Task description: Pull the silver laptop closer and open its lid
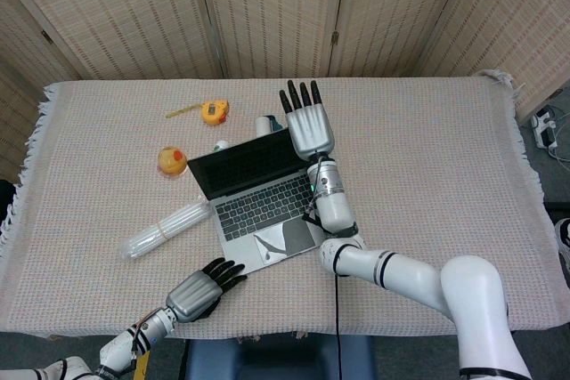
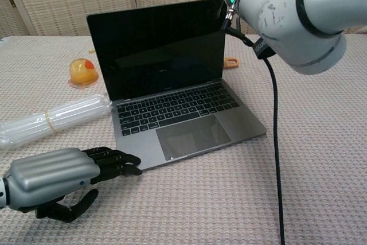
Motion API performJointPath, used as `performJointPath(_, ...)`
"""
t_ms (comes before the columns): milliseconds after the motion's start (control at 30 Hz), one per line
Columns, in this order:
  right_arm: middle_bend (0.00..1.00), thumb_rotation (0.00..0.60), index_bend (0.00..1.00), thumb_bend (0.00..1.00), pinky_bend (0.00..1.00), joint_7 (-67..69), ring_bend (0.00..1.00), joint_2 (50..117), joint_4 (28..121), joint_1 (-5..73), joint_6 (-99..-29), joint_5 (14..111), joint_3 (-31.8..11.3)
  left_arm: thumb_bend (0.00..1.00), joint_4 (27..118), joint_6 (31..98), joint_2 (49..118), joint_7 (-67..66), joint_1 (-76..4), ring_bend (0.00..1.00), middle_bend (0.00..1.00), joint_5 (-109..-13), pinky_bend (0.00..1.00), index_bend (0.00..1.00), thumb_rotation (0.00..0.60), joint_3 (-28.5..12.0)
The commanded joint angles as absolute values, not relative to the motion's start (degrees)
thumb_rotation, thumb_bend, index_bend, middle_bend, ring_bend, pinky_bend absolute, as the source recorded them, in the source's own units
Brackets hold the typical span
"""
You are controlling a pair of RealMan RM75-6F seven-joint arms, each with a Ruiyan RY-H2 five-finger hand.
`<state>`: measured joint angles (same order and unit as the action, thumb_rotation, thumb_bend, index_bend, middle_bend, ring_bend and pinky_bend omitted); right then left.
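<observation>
Woven tablecloth [image 1: 427,149] under silver laptop [image 2: 172,101], lid upright, screen dark; right hand [image 1: 309,122] flat over lid's top right corner, left hand [image 2: 54,175] loosely spread, empty.

This is looking like a staged robot test room rather than a lived-in home: woven folding screens [image 1: 267,15] are closing off the space behind a table [image 1: 427,149] that is wearing a fringed beige cloth, and a white power strip [image 1: 545,122] with cables is lying on the floor at the right edge
</observation>
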<state>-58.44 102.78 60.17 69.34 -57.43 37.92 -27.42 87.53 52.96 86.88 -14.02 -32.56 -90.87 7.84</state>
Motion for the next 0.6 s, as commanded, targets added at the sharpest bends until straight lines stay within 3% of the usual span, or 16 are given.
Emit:
performJointPath(33,0.0,0.6,0.0,0.47,0.0,-58.3,0.0,103.5,57.7,70.7,-56.3,36.6,-27.7,0.91,87.6,52.8,86.8,-14.1,-32.6,0.01,0.01,-90.7,0.0,0.07,0.6,7.8)
performJointPath(400,0.0,0.6,0.0,0.47,0.0,-56.8,0.0,105.7,51.0,73.5,-53.8,34.7,-27.8,0.93,87.9,52.9,86.9,-14.5,-32.6,0.01,0.01,-90.3,0.0,0.07,0.6,7.7)
performJointPath(600,0.0,0.6,0.0,0.47,0.0,-51.9,0.0,100.3,61.3,69.4,-56.7,38.5,-26.6,0.92,89.3,54.9,85.6,-12.8,-32.2,0.01,0.01,-91.6,0.0,0.07,0.6,7.9)
